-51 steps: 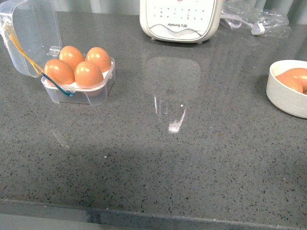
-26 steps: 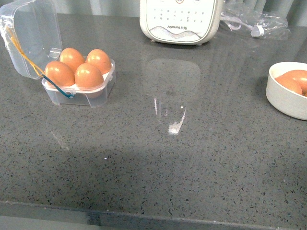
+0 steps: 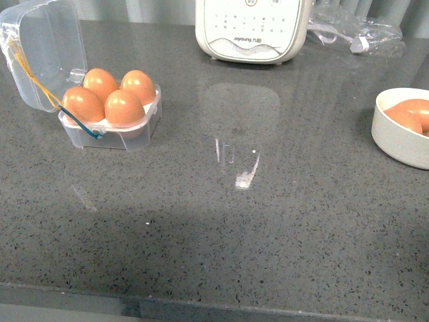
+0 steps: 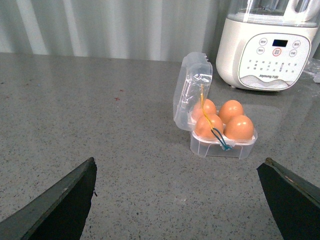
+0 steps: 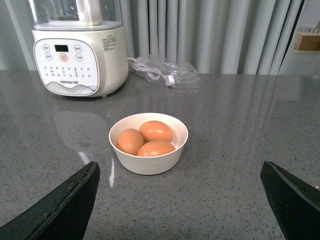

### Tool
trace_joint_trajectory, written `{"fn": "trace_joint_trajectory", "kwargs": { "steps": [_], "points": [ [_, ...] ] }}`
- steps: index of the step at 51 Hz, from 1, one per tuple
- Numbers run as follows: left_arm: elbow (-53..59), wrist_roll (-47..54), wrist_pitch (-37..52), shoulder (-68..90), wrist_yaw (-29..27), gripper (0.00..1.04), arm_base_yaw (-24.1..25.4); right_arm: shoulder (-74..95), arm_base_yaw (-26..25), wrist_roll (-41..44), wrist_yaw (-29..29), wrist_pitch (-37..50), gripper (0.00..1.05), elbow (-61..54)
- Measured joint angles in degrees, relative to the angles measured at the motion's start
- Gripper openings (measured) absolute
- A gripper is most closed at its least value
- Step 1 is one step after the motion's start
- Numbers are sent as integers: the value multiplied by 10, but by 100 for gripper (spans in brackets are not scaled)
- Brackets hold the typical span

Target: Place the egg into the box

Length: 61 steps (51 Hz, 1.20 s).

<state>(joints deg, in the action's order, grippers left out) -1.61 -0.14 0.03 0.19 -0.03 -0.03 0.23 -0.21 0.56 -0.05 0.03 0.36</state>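
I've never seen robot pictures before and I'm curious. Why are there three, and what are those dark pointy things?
A two-armed robot took them. One camera on its body looks over the grey counter. Two more sit on its wrists; the dark shapes belong to the left gripper and the right gripper, both open, holding nothing. The clear box, lid up, holds four eggs. The white bowl holds three more. A white kitchen machine stands at the back.
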Motion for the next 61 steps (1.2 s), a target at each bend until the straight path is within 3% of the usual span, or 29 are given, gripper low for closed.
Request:
{"fn": "trace_joint_trajectory", "kwargs": {
  "steps": [14, 16, 19, 26, 44, 61],
  "points": [
    [-3, 2, -9, 6, -8, 98, -2, 0, 0, 0, 0, 0, 97, 0],
    [-40, 9, -113, 56, -56, 98, -16, 0, 0, 0, 0, 0, 97, 0],
    [-84, 15, -209, 127, -84, 98, -22, 0, 0, 0, 0, 0, 97, 0],
    [-111, 16, -285, 185, -89, 98, -23, 0, 0, 0, 0, 0, 97, 0],
    [-155, 29, -208, 226, -44, 98, 35, 0, 0, 0, 0, 0, 97, 0],
    [-190, 53, -33, 386, 22, 98, 99, 0, 0, 0, 0, 0, 97, 0]
  ]
}}
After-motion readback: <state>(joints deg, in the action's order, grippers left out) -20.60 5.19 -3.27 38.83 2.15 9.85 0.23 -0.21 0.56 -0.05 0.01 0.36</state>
